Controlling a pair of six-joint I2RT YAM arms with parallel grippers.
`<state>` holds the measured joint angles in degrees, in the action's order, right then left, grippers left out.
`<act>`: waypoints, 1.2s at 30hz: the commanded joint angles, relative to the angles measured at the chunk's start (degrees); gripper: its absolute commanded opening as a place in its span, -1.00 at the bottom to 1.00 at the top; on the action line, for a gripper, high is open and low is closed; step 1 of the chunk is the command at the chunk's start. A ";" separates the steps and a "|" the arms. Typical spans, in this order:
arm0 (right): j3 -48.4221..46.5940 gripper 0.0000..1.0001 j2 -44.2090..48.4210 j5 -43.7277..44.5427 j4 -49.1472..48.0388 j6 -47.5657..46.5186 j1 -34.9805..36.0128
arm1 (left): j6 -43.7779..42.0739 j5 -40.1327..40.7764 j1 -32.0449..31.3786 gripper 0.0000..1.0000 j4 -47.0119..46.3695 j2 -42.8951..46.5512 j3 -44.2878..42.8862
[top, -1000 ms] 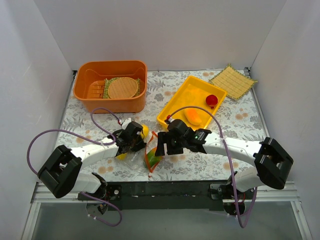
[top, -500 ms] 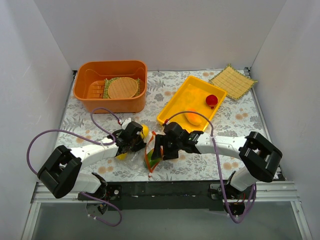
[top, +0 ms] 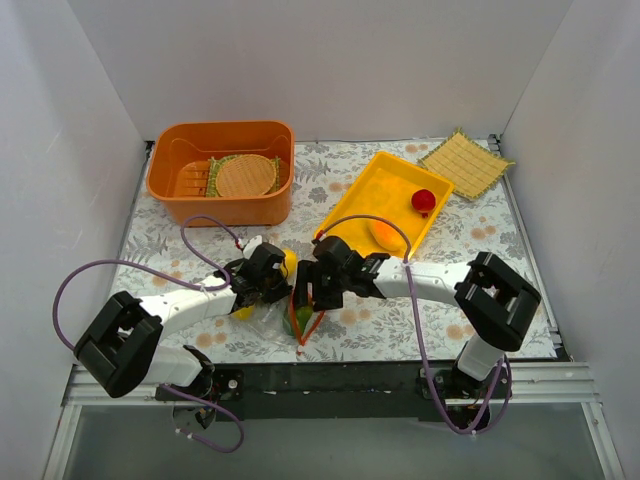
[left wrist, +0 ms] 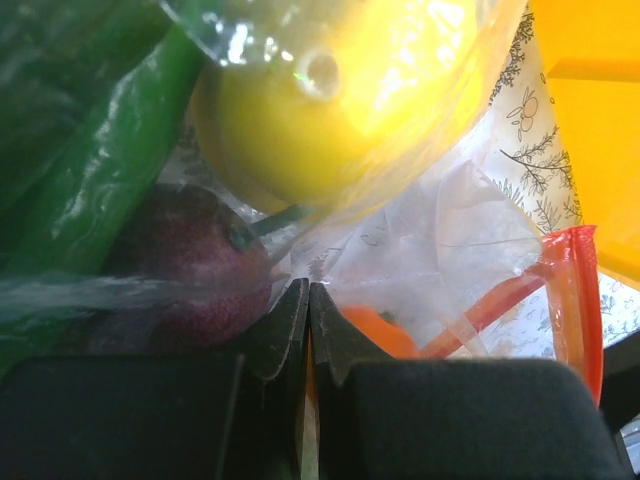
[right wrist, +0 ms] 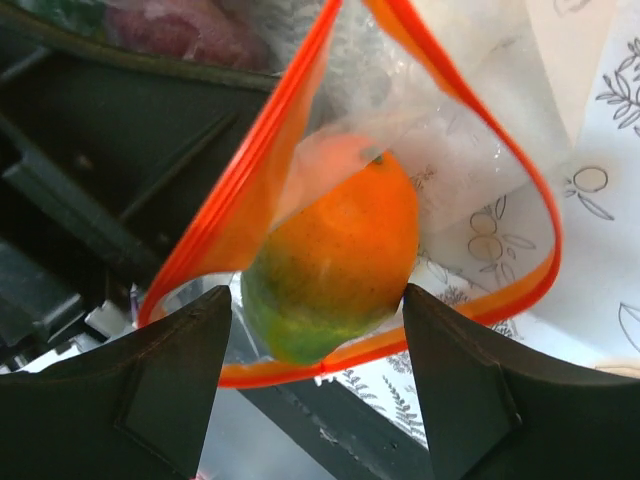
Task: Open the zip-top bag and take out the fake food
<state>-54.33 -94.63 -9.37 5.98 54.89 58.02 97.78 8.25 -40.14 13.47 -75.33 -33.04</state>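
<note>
The zip-top bag [top: 283,318] lies at the near middle, its orange-red zip strip [right wrist: 250,190] spread open. My left gripper [top: 262,284] is shut on the bag's clear plastic [left wrist: 440,210]. Inside the bag lie a yellow lemon [left wrist: 330,100], a green piece [left wrist: 100,180] and a dark purple piece [left wrist: 180,260]. An orange-and-green fruit [right wrist: 335,260] sits in the bag's mouth. My right gripper [top: 305,295] is open, and in the right wrist view [right wrist: 315,335] its fingertips flank this fruit's green end, apparently without touching it.
A yellow tray [top: 352,205] behind the right arm holds a red piece [top: 423,200] and an orange piece [top: 385,235]. An orange basin [top: 222,205] with a round straw mat [top: 245,175] stands at the back left. A square woven mat [top: 465,160] lies at the back right.
My right gripper has moved left and reached the bag's open mouth. The left gripper has kept its hold and place.
</note>
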 commanded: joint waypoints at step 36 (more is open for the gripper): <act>0.36 -0.89 13.48 11.73 12.91 -12.61 -2.63 | -1.71 3.79 0.50 -1.00 1.03 -1.75 -3.52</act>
<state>-54.98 -87.74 -2.46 14.37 45.60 58.00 97.36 10.35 -40.12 13.58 -76.75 -33.87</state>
